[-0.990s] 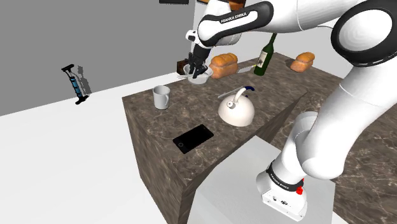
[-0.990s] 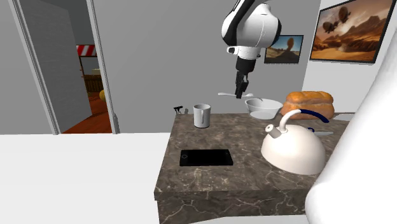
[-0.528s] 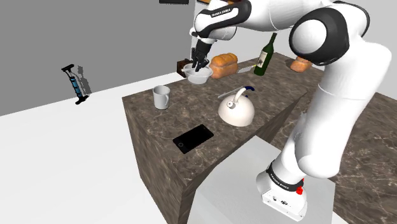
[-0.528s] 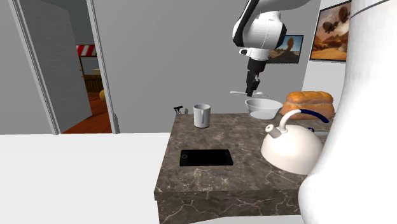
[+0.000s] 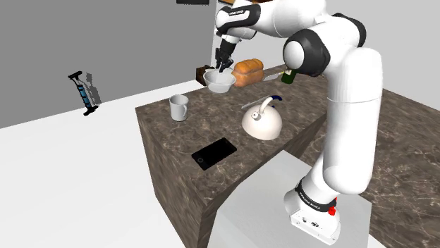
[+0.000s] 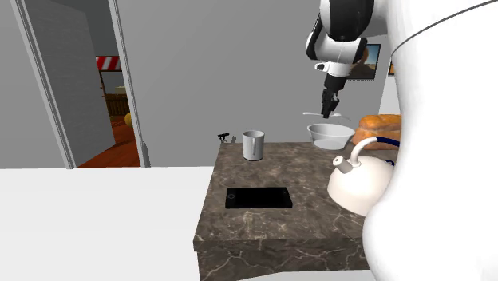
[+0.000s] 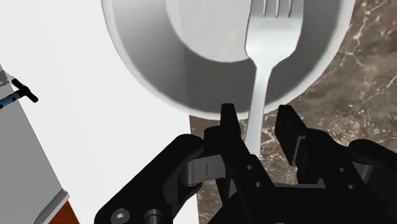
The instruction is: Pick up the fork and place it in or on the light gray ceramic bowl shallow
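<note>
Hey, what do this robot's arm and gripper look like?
The arm is glossy white, with rounded links, dark joints and small lettering near the hand. The gripper is all black, with two blocky fingers.

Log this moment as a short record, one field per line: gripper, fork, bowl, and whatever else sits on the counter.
gripper: open around the fork's handle, hanging over the bowl
fork: white, tines over the bowl's inside, loose above it
bowl: light grey, upright, beside the bread loaf
counter: dark, marble-patterned
also on counter: mug, white kettle, black phone
stage: release under way
</note>
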Motion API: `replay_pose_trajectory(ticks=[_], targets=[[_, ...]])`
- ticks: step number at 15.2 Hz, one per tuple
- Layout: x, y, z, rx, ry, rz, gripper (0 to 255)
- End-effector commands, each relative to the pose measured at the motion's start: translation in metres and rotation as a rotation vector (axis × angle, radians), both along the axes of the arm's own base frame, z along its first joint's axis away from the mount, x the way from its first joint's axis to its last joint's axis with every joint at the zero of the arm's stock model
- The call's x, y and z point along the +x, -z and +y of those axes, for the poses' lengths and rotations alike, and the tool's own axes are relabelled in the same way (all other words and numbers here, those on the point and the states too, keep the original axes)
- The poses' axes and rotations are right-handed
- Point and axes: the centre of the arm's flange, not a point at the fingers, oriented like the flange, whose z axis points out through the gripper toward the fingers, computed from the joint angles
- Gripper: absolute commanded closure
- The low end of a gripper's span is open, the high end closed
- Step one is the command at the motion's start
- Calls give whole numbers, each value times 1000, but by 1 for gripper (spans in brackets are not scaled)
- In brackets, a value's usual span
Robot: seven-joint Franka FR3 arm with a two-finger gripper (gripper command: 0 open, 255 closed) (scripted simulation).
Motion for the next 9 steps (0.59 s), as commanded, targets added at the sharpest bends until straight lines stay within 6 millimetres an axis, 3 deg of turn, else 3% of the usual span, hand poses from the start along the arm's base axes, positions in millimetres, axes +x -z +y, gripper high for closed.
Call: replay_pose_trajectory(ticks=[1,3,9], targets=[[17,-3,-24,1,-3,-1,255],[32,-2,-47,1,-3,-1,255],[32,30,-47,1,-3,-1,255]])
